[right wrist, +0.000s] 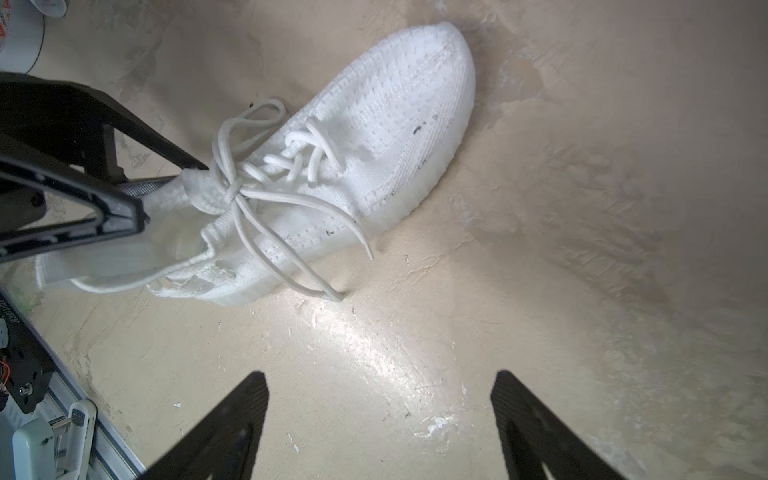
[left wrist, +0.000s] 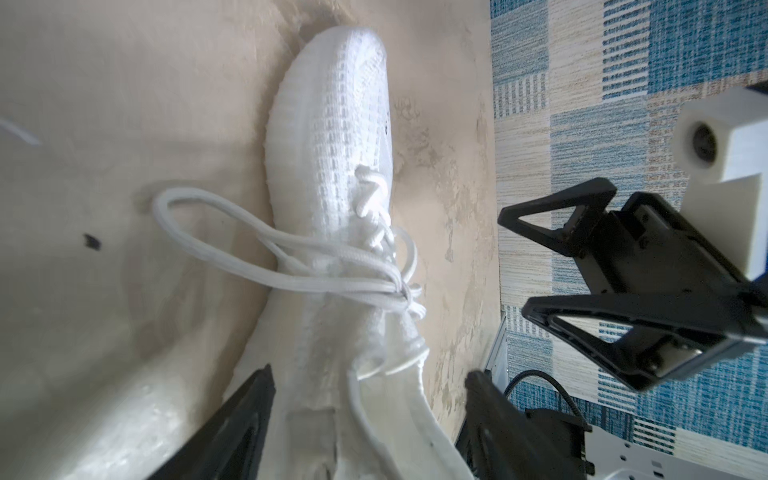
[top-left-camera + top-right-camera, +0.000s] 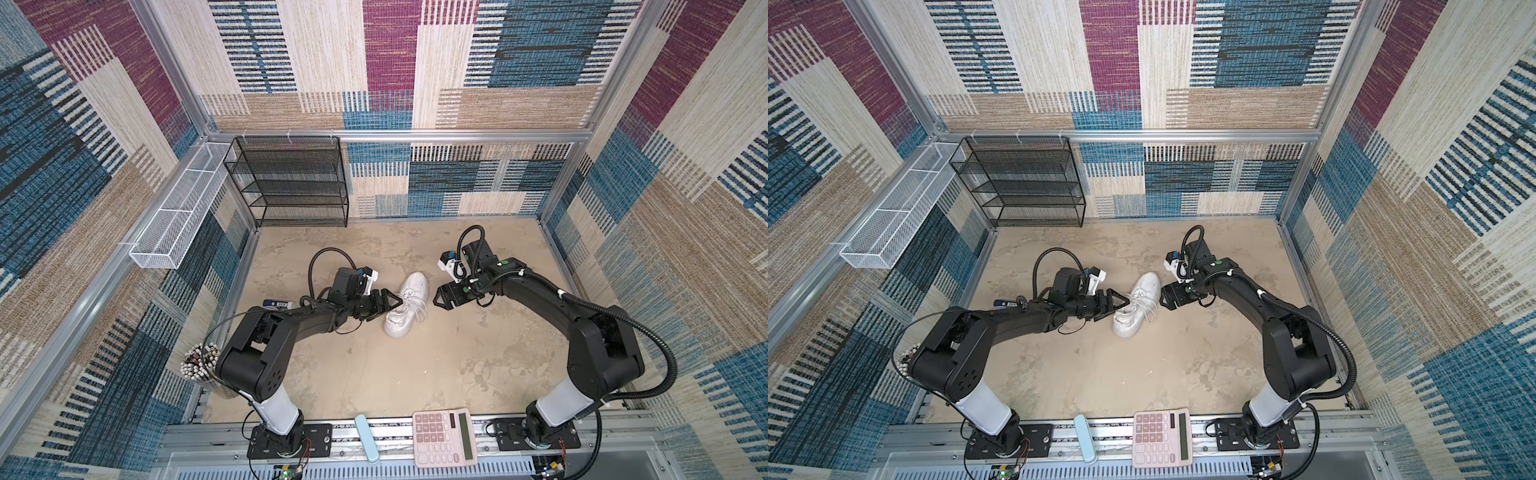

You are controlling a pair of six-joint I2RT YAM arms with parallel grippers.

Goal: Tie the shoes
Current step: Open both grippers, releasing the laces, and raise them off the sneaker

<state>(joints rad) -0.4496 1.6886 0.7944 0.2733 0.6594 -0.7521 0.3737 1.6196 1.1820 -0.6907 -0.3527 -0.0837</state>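
Observation:
The shoe (image 3: 406, 303) (image 3: 1138, 305) is a single white knit sneaker lying on the beige floor, toe toward the back wall. Its thin white laces (image 1: 232, 195) (image 2: 397, 291) are gathered into a knot over the tongue, with loops and loose ends hanging down both sides. My left gripper (image 3: 392, 306) (image 3: 1121, 305) (image 2: 370, 374) is open, its fingers either side of the heel collar with a gap showing on one side. To the right of the shoe, my right gripper (image 3: 438, 301) (image 3: 1165, 297) (image 1: 381, 374) is open over bare floor and holds nothing.
A black mesh shelf (image 3: 291, 183) and a white wire basket (image 3: 178, 216) stand at the back left. A cup of pens (image 3: 199, 361) sits by the left arm's base. A pink calculator (image 3: 444, 436) and a pale blue case (image 3: 365, 438) lie on the front rail.

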